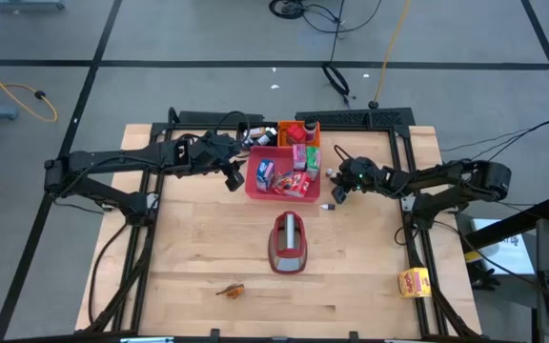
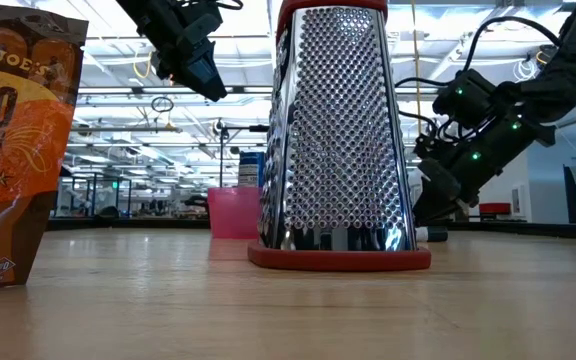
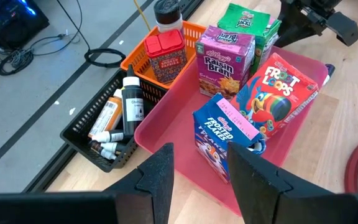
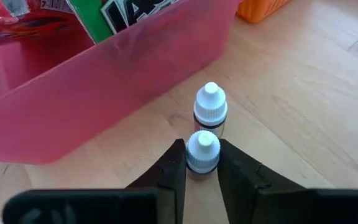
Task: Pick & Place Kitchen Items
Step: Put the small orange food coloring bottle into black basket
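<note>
Kitchen items sat mostly in the pink tray [image 1: 253, 186] at the upper centre of the high view: Frosted Flakes carton [image 3: 217, 140], Froot Loops carton [image 3: 277, 94], Raisin Bran carton [image 3: 221, 57] and a green carton [image 3: 246, 18], packed close together. Two tiny white-capped bottles [image 4: 210, 107] stood upright on the bench [image 1: 351, 276] just outside the tray's wall, touching or nearly touching each other. Right hand [image 4: 202, 163] was down at bench level right of the tray, fingers clamped on the nearer bottle [image 4: 203, 149]. Left hand [image 3: 201, 180] hung just left of the tray, fingers apart and holding nothing, short of the Frosted Flakes carton. Orange basket [image 3: 191, 31] with a red tin [image 3: 166, 55] and a black basket [image 3: 82, 134] of small bottles stood behind the tray, at the bench's far edge. Grater [image 1: 289, 243] stood upright at centre, well apart from both hands. Small orange-brown piece [image 1: 230, 290] lay at lower left, yellow carton [image 1: 413, 282] at lower right. Orange snack bag [image 2: 18, 150] filled the low view's left edge.
</note>
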Action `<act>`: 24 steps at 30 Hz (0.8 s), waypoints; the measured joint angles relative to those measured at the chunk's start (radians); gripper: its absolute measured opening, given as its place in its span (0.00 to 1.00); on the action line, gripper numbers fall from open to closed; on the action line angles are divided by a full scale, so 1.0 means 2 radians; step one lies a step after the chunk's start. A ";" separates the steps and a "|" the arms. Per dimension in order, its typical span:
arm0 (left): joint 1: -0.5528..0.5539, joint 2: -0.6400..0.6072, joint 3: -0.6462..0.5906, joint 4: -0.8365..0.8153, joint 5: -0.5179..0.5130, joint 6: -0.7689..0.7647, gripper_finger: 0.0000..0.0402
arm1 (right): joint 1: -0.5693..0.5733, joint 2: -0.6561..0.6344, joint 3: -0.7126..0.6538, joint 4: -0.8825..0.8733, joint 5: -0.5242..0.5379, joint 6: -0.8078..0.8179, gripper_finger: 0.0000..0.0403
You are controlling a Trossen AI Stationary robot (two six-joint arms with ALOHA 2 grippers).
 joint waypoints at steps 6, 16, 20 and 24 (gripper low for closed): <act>0.000 0.000 0.000 0.000 0.000 0.000 0.37 | 0.001 -0.011 0.000 -0.011 -0.002 0.010 0.15; 0.000 0.000 0.000 -0.001 0.000 0.003 0.37 | 0.025 -0.120 0.060 -0.149 -0.026 0.018 0.15; 0.000 0.000 0.000 -0.001 0.000 0.003 0.37 | 0.029 -0.135 0.112 -0.173 -0.025 -0.001 0.15; 0.000 0.000 0.000 0.000 0.000 0.002 0.37 | 0.020 -0.130 0.169 -0.184 -0.026 -0.025 0.15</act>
